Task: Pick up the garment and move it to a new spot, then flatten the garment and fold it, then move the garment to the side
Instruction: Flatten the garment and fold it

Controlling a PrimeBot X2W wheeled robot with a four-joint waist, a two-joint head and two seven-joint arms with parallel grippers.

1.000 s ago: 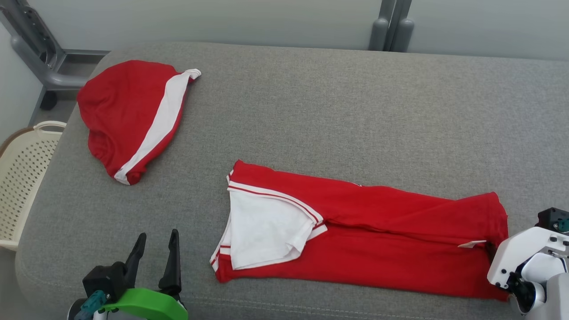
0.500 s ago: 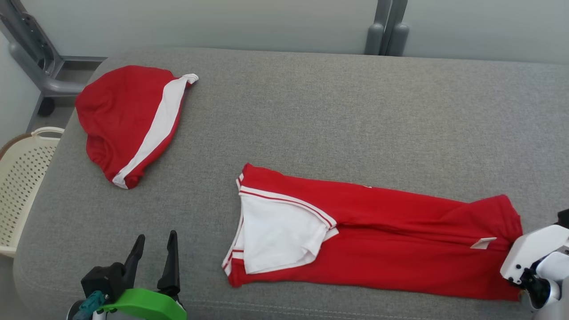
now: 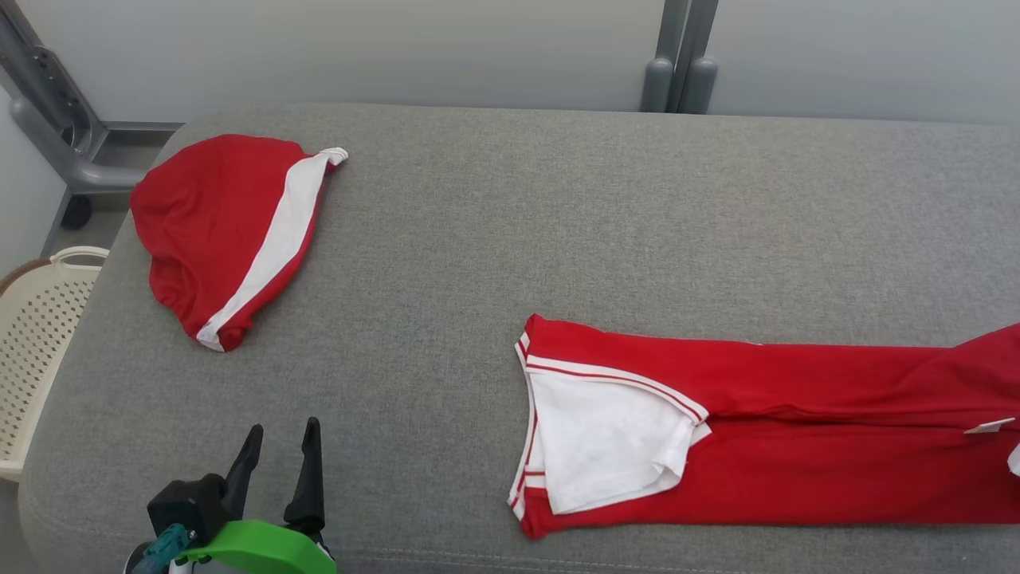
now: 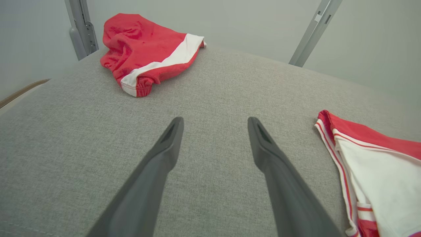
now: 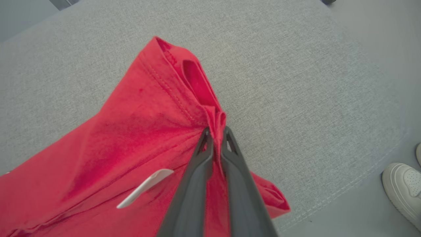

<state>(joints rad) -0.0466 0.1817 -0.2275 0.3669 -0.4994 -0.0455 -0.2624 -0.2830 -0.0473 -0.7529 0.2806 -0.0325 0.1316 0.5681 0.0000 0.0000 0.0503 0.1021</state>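
A bare test room: grey padded table, plain pale walls, metal posts, laundry basket.

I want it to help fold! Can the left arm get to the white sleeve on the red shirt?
Probably yes. The left tool is open, and just bare grey cushion lies between it and the white sleeve. Nothing blocks the way, though the sleeve sits off to its right.

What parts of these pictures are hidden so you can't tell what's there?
Head view: red garment, far end cut off by the right edge.
Head view: basket, cut by the left edge, partly behind the grey cushion.
Right wrist view: white tag, any print too small to tell.
Right wrist view: shoe, cut by the right edge.
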